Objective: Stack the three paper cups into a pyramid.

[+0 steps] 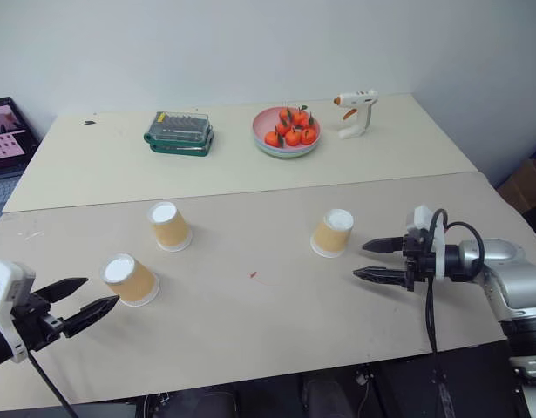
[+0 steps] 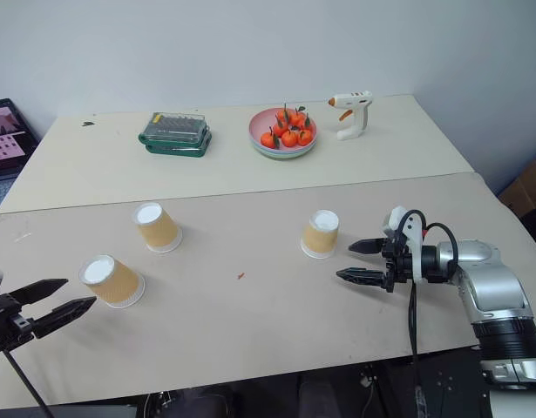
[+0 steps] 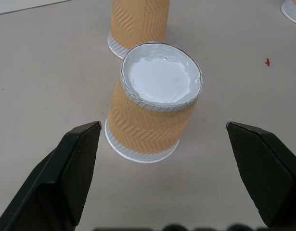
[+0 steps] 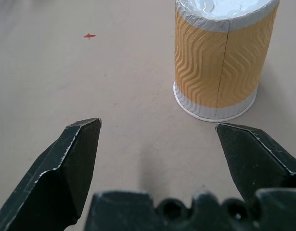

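Three tan-orange paper cups stand upside down and apart on the beige table [image 1: 276,322]. One cup [image 1: 131,279] is at the near left, one [image 1: 169,225] is a little farther back, and one [image 1: 332,232] is right of centre. My left gripper [image 1: 95,296] is open just left of the near-left cup [image 3: 155,108], which sits a short way ahead of its fingers. On the right, my open right gripper [image 1: 368,259] hovers just to the side of the right cup [image 4: 221,60], holding nothing.
At the back of the table lie a green screwdriver case [image 1: 179,132], a pink plate [image 1: 262,139] of small orange fruits and a white glue gun [image 1: 356,111]. A small red speck [image 1: 253,275] marks the table's middle. A laptop [image 1: 6,139] sits off the far left.
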Tool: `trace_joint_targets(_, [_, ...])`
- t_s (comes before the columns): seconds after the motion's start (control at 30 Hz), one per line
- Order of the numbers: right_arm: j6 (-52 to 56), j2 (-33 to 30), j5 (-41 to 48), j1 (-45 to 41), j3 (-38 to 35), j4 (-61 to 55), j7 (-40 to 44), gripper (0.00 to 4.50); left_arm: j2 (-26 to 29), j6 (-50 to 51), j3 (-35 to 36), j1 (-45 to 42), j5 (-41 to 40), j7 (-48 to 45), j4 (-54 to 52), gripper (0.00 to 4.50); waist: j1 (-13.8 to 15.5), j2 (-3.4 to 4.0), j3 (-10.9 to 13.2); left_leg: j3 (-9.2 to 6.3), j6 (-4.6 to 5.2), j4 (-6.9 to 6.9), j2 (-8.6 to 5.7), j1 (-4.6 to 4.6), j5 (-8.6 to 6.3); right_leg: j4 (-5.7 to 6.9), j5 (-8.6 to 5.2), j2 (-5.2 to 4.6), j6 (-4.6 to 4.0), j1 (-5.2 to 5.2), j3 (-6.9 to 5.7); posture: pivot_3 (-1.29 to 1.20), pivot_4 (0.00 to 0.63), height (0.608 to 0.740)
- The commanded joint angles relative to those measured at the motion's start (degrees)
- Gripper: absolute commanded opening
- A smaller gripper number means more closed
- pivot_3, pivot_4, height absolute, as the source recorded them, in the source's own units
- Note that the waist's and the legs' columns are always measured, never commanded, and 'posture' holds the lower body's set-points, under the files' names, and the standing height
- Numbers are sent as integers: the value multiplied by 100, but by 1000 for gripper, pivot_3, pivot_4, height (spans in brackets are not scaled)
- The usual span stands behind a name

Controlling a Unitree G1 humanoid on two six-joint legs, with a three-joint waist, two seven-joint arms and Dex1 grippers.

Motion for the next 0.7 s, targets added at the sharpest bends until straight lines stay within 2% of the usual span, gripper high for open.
trace_joint_targets(0.03, [131, -102, 256, 54, -122, -482, 161, 4500, 100, -101, 103, -46, -12, -36, -27, 4446, 1, 0, 0, 0, 0, 0, 0, 0, 0, 0, 0, 0, 0, 0, 0, 0, 150, 725])
trace_joint_targets(0.13, [703, -148, 898, 183, -118, -1576, 358, 4500, 180, -212, 34, -82, 94, -107, 37, 4446, 3, 2, 1, -1, 0, 0, 1, -2, 0, 1, 0, 1, 0, -3, -1, 0, 150, 725])
trace_joint_targets(0.3, [1219, 118, 1550, -50, -53, -2431, 155, 4500, 188, -309, -183, -237, 199, -96, 129, 4446, 1, -3, -2, -2, 0, 0, 2, 4, 0, 0, 0, 1, 0, 4, -2, 0, 150, 725])
trace_joint_targets(0.47, [1246, 610, 1677, -607, 346, -2749, 14, 4500, 222, -367, -399, -453, 246, -87, 294, 4446, 8, -3, -1, -4, -1, 0, 2, -1, 0, 0, 0, 1, 0, -2, -6, 0, 150, 725])
trace_joint_targets(0.7, [898, 986, 1333, -1147, 686, -2228, -44, 4500, 215, -407, -620, -680, 328, -58, 406, 4446, 14, -6, -2, -7, -4, 0, 2, -6, -1, -2, 1, 0, -1, -9, -8, 0, 150, 725])
